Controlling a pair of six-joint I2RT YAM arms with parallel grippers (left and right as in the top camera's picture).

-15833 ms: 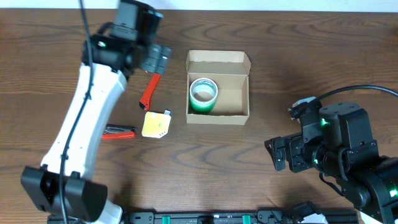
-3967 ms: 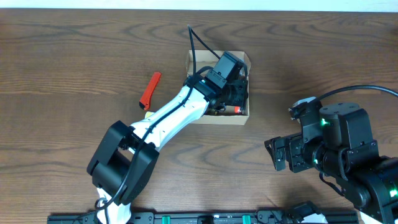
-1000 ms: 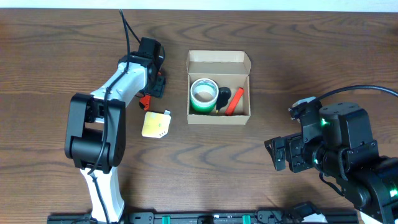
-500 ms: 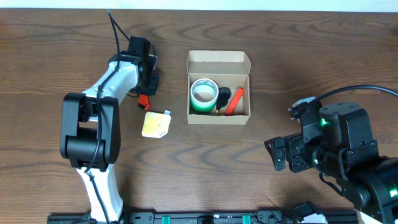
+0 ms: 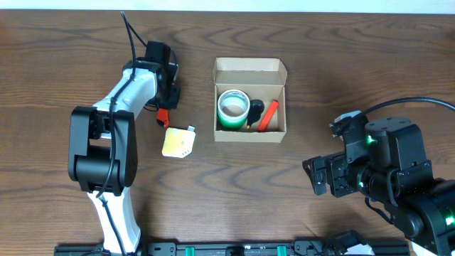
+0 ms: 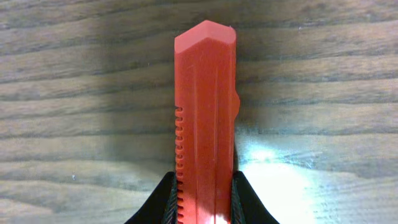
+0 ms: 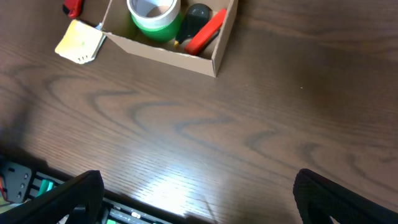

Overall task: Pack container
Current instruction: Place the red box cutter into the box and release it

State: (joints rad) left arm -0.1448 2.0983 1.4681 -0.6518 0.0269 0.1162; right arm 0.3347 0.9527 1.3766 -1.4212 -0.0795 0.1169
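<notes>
The container (image 5: 249, 67), a tan cardboard box with its flaps open, sits at the table's middle back. Inside it stand a green tape roll (image 5: 232, 108) and a black-and-red tool (image 5: 264, 114). Left of the box a red utility knife (image 5: 164, 115) lies on the wood. My left gripper (image 6: 204, 186) is shut on that knife (image 6: 205, 112), with a black finger pressed to each side of its body. My right gripper (image 7: 199, 199) hangs open over bare table at the front right, nothing between its fingers. The box (image 7: 214, 59) shows at the top of the right wrist view.
A yellow pad (image 5: 178, 142) lies just in front of the knife, left of the box. It also shows in the right wrist view as the yellow pad (image 7: 79, 42). The table's front rail with dark equipment runs along the near edge.
The left gripper's fingers have closed onto the red knife. The left arm shifted slightly left and back over it. The right arm has not moved.
</notes>
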